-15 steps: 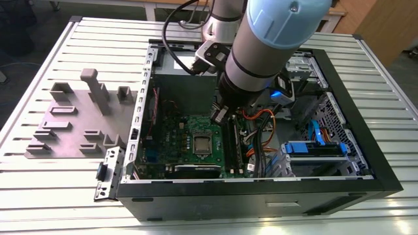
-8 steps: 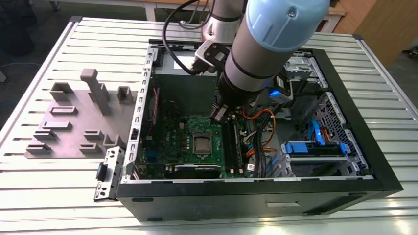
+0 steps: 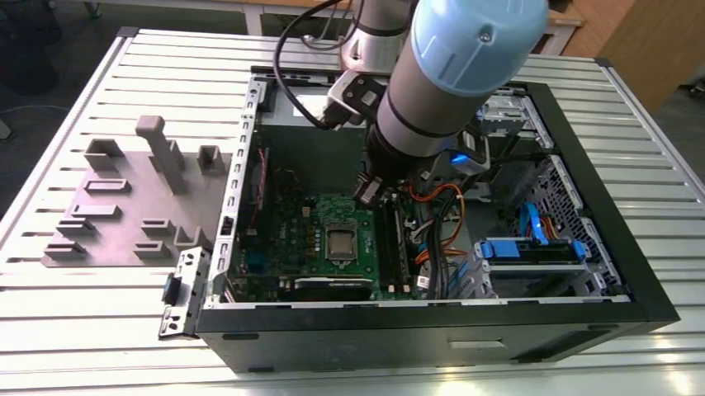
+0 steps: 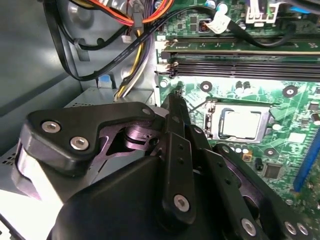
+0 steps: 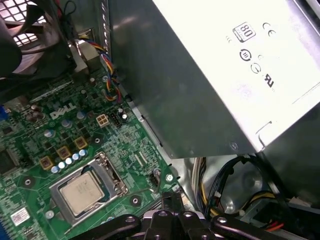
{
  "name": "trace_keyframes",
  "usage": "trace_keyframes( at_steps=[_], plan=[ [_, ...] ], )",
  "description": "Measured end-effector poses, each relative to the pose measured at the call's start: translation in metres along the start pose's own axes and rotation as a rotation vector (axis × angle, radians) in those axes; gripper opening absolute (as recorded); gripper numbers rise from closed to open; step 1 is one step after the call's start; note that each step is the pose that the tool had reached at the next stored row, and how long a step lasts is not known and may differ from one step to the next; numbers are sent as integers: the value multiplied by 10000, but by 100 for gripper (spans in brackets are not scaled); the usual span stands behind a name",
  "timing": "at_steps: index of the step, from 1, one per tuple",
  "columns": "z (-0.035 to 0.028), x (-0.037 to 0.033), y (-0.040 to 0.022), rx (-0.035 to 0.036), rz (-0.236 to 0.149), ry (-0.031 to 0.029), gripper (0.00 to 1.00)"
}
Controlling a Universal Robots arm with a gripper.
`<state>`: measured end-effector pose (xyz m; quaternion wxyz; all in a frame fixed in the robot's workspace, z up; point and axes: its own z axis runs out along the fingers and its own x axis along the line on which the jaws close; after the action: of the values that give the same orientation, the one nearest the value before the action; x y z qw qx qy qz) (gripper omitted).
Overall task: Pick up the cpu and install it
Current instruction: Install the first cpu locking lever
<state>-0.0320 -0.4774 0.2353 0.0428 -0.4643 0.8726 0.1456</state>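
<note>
The arm's thick grey forearm with its pale blue joint cap [image 3: 463, 58] blocks much of the open black computer case [image 3: 441, 322] in the exterior view, hiding the pincer's tips down among the orange and black cables [image 3: 435, 202]. The arm reaches steeply into the case from the far side, wrist low over the edge of the green motherboard [image 3: 297, 239], towards the exterior view's right of the socket.

In the second wrist view the black pincer [image 4: 172, 107] looms large, its fingers drawn together to a narrow point with nothing between them, hanging above the board just beside the socket. In the first wrist view only the top of the pincer [image 5: 170, 197] pokes into the picture, the rest cut off at the edge.

There's the cpu [image 4: 241, 124], the small flat square chip with a dull silver top, lying in the shiny metal socket frame [image 4: 212, 122] on the motherboard; it shows in both wrist views [image 5: 81, 192], flat and level, apart from the pincer. A big grey metal power supply box [image 5: 225, 75] covers much of the first wrist view.

Out on the slatted metal worktop [image 3: 99, 330], a grey plastic tray of slotted blocks [image 3: 132, 206] sits beside the case.
</note>
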Motion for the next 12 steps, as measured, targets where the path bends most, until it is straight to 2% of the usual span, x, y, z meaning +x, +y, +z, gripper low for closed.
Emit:
trace_keyframes(
  at_steps=[5,7,9,12],
  plan=[
    [36,15,16,-69,-17,-94,11],
    [45,15,17,-120,-24,-169,11],
    [52,18,19,-153,-27,-219,11],
    [59,21,20,-174,-49,-237,11]
  ],
)
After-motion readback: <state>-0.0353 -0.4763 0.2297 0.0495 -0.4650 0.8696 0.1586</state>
